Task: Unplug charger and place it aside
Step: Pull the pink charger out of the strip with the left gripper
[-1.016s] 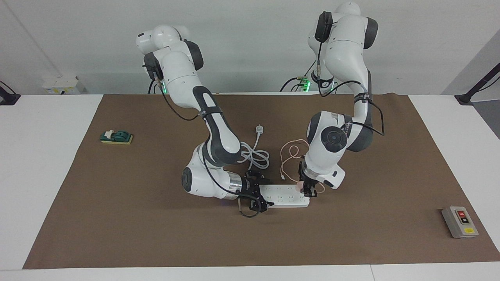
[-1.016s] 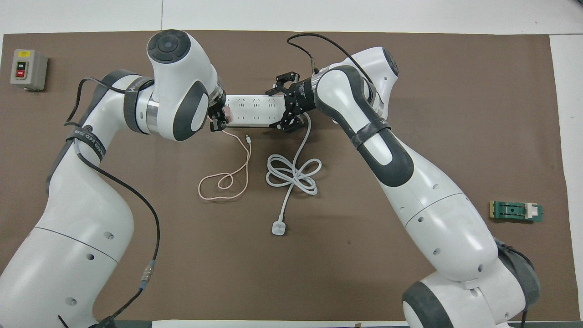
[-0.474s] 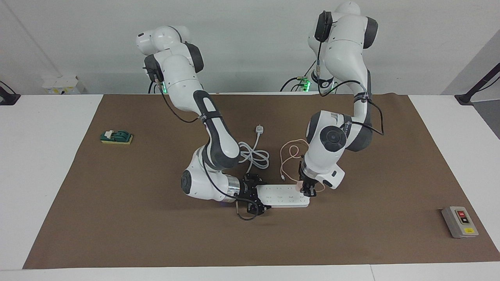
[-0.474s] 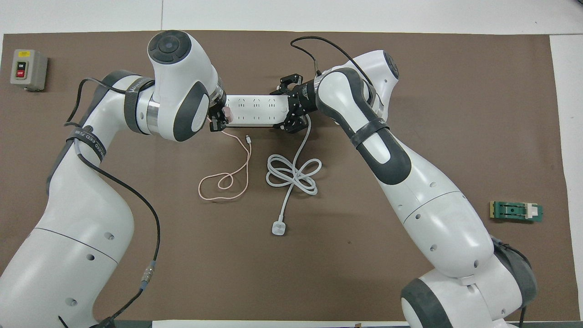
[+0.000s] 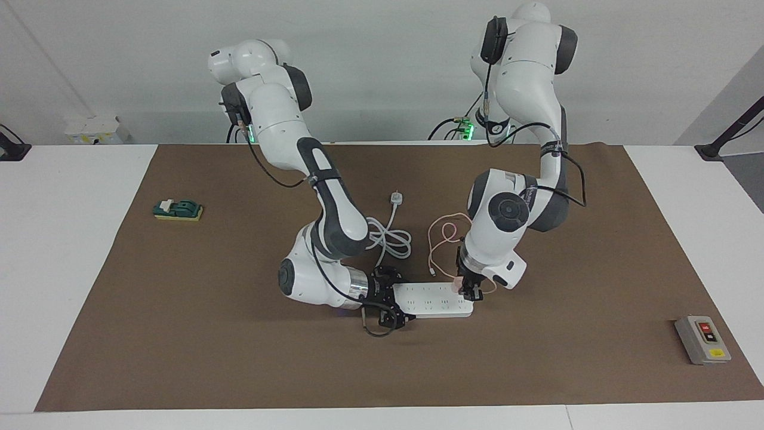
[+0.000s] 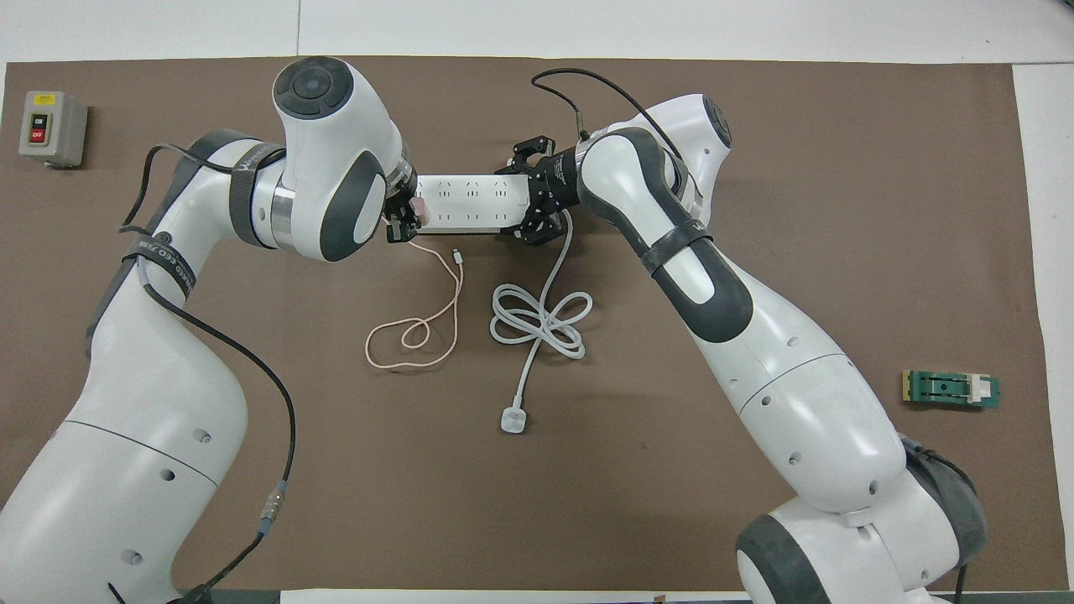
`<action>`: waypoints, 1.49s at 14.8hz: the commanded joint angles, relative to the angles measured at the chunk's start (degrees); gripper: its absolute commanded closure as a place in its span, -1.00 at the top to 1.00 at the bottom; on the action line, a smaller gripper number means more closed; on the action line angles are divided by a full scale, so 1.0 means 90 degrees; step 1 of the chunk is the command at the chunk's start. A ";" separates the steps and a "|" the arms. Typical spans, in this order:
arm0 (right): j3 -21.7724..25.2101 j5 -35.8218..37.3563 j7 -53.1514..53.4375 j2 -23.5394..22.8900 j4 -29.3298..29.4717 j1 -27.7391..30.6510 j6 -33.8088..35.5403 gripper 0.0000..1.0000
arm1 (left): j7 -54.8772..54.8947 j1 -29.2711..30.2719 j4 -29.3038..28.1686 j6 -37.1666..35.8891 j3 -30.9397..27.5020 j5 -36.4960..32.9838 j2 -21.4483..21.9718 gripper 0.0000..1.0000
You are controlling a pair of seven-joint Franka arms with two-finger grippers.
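Note:
The pale-pink charger (image 5: 458, 285) (image 6: 422, 216) sits plugged into the end of the white power strip (image 5: 433, 300) (image 6: 466, 201) toward the left arm's end of the table. My left gripper (image 5: 468, 291) (image 6: 402, 222) comes down from above and is shut on the charger. The charger's thin pink cable (image 5: 440, 234) (image 6: 417, 335) loops on the mat nearer to the robots. My right gripper (image 5: 391, 303) (image 6: 530, 195) lies low at the strip's other end, shut on the strip, with one finger on each side.
The strip's thick white cord (image 5: 388, 239) (image 6: 537, 323) coils nearer to the robots and ends in a white plug (image 5: 395, 197) (image 6: 512, 419). A grey switch box (image 5: 702, 339) (image 6: 52, 127) sits at the left arm's end. A green block (image 5: 177, 209) (image 6: 951, 389) sits at the right arm's end.
My right gripper has shifted a little along the strip's end and its arm has swung slightly. My left gripper stays on the charger, almost still.

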State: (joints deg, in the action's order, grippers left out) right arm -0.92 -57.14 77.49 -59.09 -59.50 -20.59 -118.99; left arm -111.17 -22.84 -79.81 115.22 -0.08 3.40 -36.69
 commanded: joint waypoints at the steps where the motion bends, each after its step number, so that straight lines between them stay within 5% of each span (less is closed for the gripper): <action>1: -0.0005 0.0021 -0.0222 -0.0104 0.0068 -0.0153 -0.0304 -1.00 | -0.0021 -0.0080 -0.0098 0.0313 -0.0089 0.0003 0.0014 -1.00; 14: -0.0005 0.0001 -0.0222 -0.0104 0.0068 -0.0153 -0.0353 -1.00 | 0.0116 0.0145 0.0606 -0.0820 -0.0128 -0.0046 0.0277 -1.00; 22: -0.0005 0.0011 -0.0222 -0.0104 0.0058 -0.0202 -0.0441 -0.91 | 0.1255 0.0993 0.0557 -0.1609 -0.0098 0.0334 0.1390 -1.00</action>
State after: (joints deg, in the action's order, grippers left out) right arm -0.90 -57.02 77.49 -59.03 -59.58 -20.69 -119.24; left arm -105.21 -16.83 -73.77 104.70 -1.23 4.40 -28.32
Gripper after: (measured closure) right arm 0.057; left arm 0.705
